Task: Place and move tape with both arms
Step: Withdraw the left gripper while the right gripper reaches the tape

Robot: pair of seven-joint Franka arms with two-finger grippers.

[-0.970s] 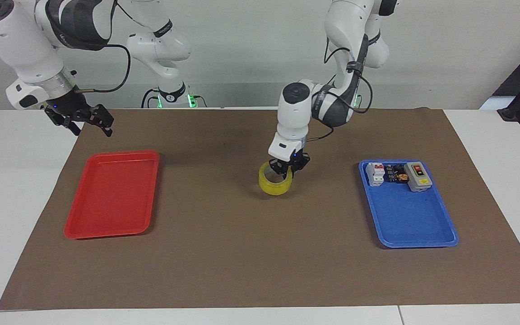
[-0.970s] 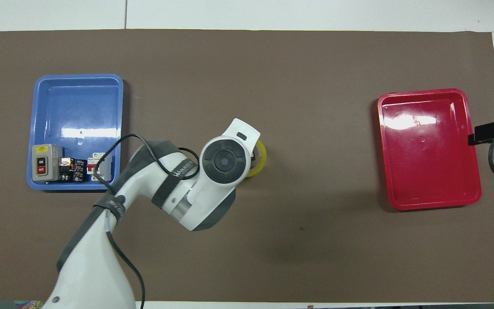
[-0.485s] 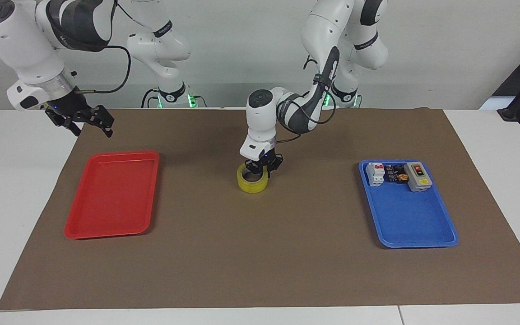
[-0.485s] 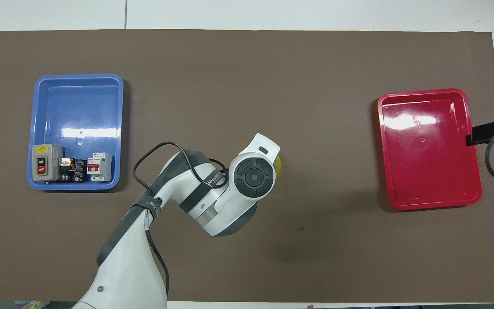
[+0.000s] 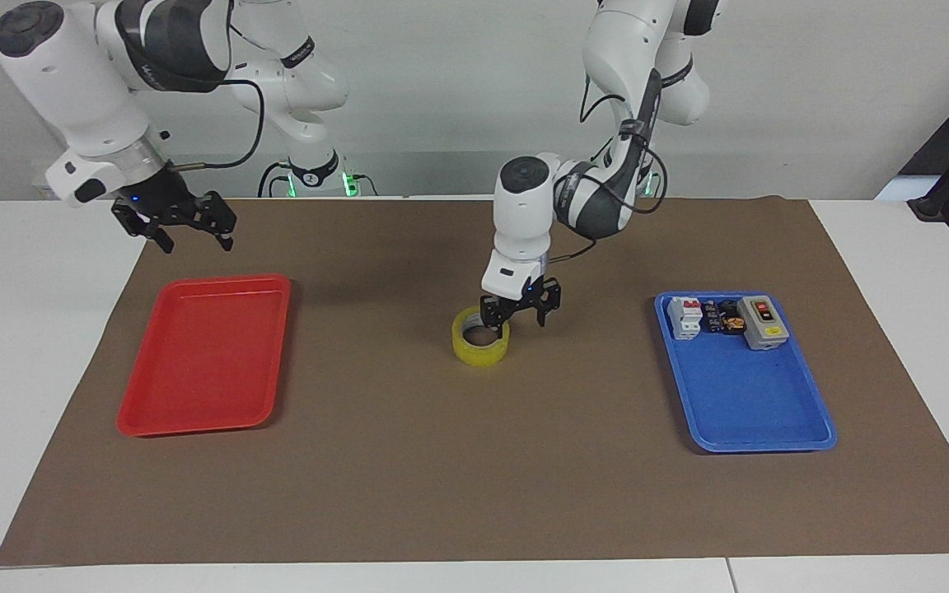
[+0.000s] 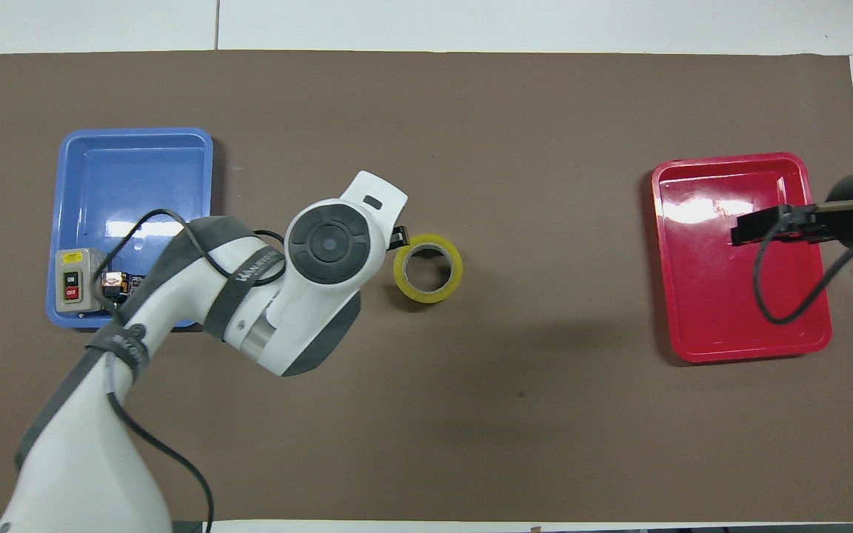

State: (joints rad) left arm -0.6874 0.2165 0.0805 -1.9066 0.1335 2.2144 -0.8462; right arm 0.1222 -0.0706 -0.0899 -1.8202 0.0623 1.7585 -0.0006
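Observation:
The yellow tape (image 5: pixel 481 346) lies flat on the brown mat (image 5: pixel 474 461) near the table's middle, its pale core showing; it also shows in the overhead view (image 6: pixel 427 268). My left gripper (image 5: pixel 516 315) is open just above the tape's rim, at the edge toward the left arm's end, and holds nothing. In the overhead view the left wrist hides most of it, and one fingertip (image 6: pixel 397 238) shows beside the roll. My right gripper (image 5: pixel 184 233) is open and empty, raised over the red tray (image 5: pixel 203 354) in the overhead view (image 6: pixel 756 226).
A blue tray (image 5: pixel 746 403) toward the left arm's end holds a grey on/off switch box (image 5: pixel 763 321), a white-and-red breaker (image 5: pixel 684 317) and small dark parts. The red tray (image 6: pixel 700 311) toward the right arm's end holds nothing. White table surrounds the mat.
My left gripper let the tape go on the mat and stayed just above it. My right gripper moved in over the red tray.

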